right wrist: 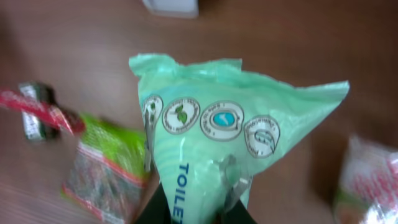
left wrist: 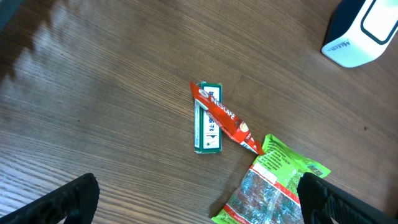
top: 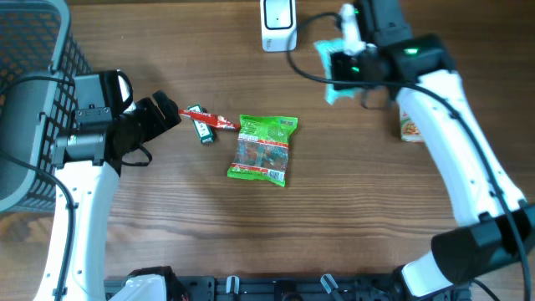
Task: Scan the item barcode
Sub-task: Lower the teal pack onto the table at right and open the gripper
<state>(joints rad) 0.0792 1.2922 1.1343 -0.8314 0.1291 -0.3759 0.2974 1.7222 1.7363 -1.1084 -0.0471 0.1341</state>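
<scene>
Well short of the scanner and off to its left, the left gripper hangs with jaws spread wide, holding nothing, near a red sachet and a small green pack. Just right of the scanner, the right gripper is clenched on the mint-green packet, whose long axis runs out from the fingers roughly toward the scanner. I'd judge this nearer arm will soon let the packet go.

The basket sits at the left edge, the scanner at top middle. A stick packet lies across a small box, left of the snack bag.
</scene>
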